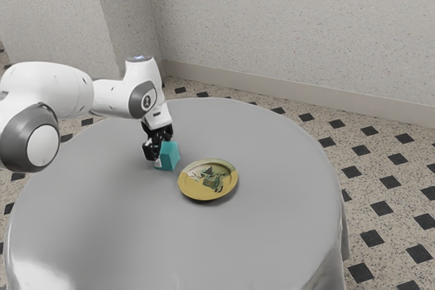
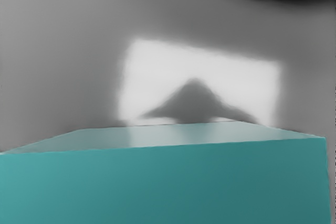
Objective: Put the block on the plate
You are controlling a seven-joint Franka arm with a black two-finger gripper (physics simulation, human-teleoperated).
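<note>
"One speckled wall stands at the back, what else?"

"Below it runs the floor, pale with dark diamond shapes. Then comes the round table, draped in grey cloth."

"Any marks on the cloth?"

"In the wrist view there's a bright patch beyond the block, with a dark peaked shadow in it."

"And the arm?"

"The white arm comes in from the exterior view's left, its hand bent down over the table."

"Where's the plate?"

"The plate lies on the table, on the exterior view's right of the block. It's yellowish, with a dark green figure on it."

"How about the claw?"

"The black claw is down at the block, on the side away from the plate. I can't tell how wide it stands, or whether it has hold of anything."

"So where's the block?"

"The teal block is right by the claw, near the plate but off it. I can't tell whether it rests on the cloth or hangs just above. In the wrist view its pale top face and one broad teal side show close up."
</note>
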